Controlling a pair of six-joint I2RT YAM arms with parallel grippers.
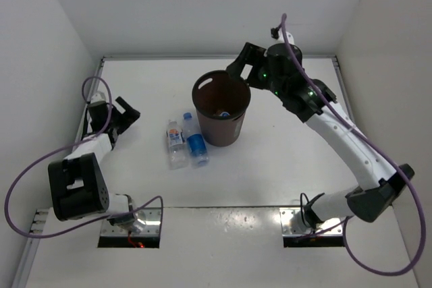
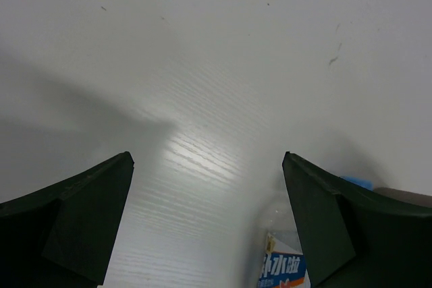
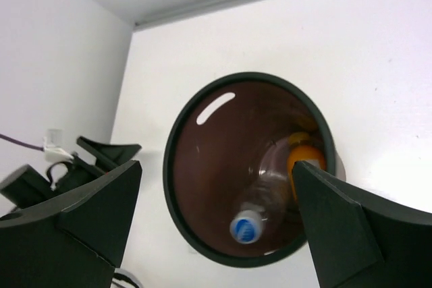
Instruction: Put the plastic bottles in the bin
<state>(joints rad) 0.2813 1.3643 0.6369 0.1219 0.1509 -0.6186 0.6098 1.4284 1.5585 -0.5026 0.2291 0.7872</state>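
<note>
Plastic bottles: half binned. Straight below the spread, empty right pincer [image 3: 216,173], down inside the bin [image 3: 199,180]: clear bottle [image 3: 260,200], slanted, cap nearest the pincer, and short orange bottle [image 3: 300,160] beside it. Left to fetch: white-blue-labelled bottle [image 1: 175,143] and blue-labelled bottle [image 1: 196,141], lying side by side on the table [image 1: 283,166], close off the right finger of the wide-open, empty left pincer [image 1: 123,114].

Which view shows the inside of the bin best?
Right wrist: it looks straight down into the bin, showing a clear bottle and an orange bottle inside. Top external sees the bin obliquely, with only a blue glimpse inside. Left wrist shows nothing of its interior.
</note>
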